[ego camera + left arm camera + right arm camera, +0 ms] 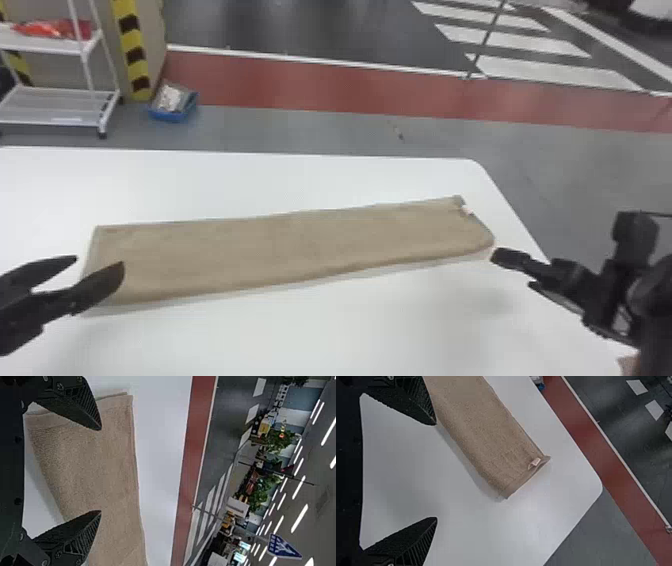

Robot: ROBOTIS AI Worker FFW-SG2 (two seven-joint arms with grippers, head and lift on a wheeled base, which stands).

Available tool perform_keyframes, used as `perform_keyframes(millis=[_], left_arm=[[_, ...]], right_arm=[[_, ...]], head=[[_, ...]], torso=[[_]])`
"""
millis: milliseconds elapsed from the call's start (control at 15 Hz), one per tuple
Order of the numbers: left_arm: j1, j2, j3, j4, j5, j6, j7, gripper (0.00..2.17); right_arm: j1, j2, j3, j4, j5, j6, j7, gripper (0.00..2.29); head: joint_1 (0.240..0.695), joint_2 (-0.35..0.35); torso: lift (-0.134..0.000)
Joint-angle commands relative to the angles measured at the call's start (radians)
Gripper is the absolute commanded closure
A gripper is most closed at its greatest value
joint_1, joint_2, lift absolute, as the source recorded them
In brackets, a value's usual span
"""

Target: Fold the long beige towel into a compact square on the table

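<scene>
At the far left of the head view, beyond the table (240, 182), stands one white rack (103, 117) with two shelves in sight. One orange-red packet (55, 29) lies on the upper shelf. Just right of the rack rises one broad column with yellow-and-black stripes (132, 50), and one blue box (172, 117) sits on the floor near its foot, with pale contents inside.

On the near left, one of the two pincers, the left pincer (98, 262), hangs over the left end of the one beige towel (280, 245). Its two black fingers are spread wide, with nothing gripped between them.

The towel lies flat in a single long strip across the white table, running from beneath the left pincer almost to the table's right edge. It slants a little, its right end set farther back than its left. One small pale tag (467, 210) shows at that right end.

Behind the table, one red band (320, 80) crosses the floor, and farther right one thin pole (487, 37) stands among several white floor stripes (555, 67).

On the near right, the second, the right pincer (512, 271), hangs close to the towel's right end. Its two fingers are wide apart as well, and it holds nothing.
</scene>
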Motion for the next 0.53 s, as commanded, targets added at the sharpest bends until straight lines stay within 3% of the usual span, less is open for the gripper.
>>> perform_keyframes(millis=[0, 467], left_arm=[[-0.045, 0.004, -0.016, 0.06, -0.036, 0.012, 0.013, 0.16], [-0.17, 0.008, -0.056, 0.202, -0.171, 0.07, 0.106, 0.21]], right_arm=[[0.028, -0.002, -0.026, -0.047, -0.009, 0.002, 0.003, 0.01], [0.051, 0.009, -0.026, -0.075, -0.029, 0.002, 0.003, 0.01]], head=[[0.695, -0.26], [0.695, -0.246]], torso=[[-0.124], [-0.124]])
